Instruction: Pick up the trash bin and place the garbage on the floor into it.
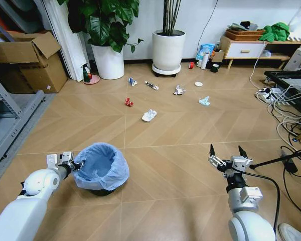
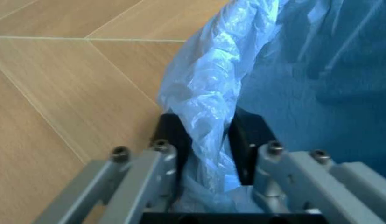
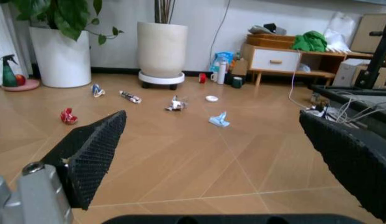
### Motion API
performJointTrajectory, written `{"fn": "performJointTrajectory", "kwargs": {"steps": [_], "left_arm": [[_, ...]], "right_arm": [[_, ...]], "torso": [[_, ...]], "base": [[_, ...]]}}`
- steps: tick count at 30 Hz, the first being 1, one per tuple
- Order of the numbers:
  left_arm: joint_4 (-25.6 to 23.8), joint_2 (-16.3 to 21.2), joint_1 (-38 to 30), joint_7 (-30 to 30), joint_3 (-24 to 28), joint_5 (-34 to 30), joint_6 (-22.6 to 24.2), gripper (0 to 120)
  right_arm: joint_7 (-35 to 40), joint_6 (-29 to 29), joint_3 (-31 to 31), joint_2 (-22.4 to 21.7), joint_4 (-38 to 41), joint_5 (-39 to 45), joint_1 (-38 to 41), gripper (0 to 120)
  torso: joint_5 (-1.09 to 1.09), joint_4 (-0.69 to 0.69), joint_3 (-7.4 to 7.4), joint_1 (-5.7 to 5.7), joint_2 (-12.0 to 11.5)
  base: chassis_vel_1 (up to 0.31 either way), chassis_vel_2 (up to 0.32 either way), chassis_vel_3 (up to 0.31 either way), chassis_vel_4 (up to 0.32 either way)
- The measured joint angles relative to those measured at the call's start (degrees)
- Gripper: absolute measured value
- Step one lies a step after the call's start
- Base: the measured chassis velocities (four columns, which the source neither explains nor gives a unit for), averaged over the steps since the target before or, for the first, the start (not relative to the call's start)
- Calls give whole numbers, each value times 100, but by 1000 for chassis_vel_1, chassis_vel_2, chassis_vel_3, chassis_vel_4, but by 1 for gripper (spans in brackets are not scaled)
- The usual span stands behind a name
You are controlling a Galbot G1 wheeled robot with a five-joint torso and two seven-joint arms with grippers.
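No text, label, brand or number can be read anywhere; the cardboard boxes (image 1: 27, 60) and the blue packet (image 1: 204, 50) by the cabinet may carry print, but it is too small to tell.

Two big white plant pots (image 1: 168, 50) stand by the wall; a brown cardboard box (image 1: 27, 60) sits left.

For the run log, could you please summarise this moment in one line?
left gripper: closing on trash bin rim | right gripper: open, idle | garbage: on floor
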Motion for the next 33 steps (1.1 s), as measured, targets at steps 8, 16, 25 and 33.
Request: {"fn": "performJointTrajectory", "kwargs": {"steps": [8,16,25,33], "left_arm": [[-122,-60,121,-19,-59,45,-87,0],[-928,-181,599,-547,-473,-149,-302,0],[-2301,-444,1015,-1476,-886,-247,-591,0],[-3195,-722,1379,-1719,-898,217,-811,0]], "right_arm": [[117,-212,6,-30,57,121,41,100],[346,-548,61,-115,192,290,163,100],[385,-615,191,-302,434,396,131,100],[353,-668,219,-276,544,343,-22,100]], "torso": [[-6,-2,0,-1,0],[-3,0,1,-1,0],[-1,0,1,0,0],[-1,-1,0,0,0]], "base": [[0,0,0,0],[0,0,0,0],[0,0,0,0],[0,0,0,0]]}}
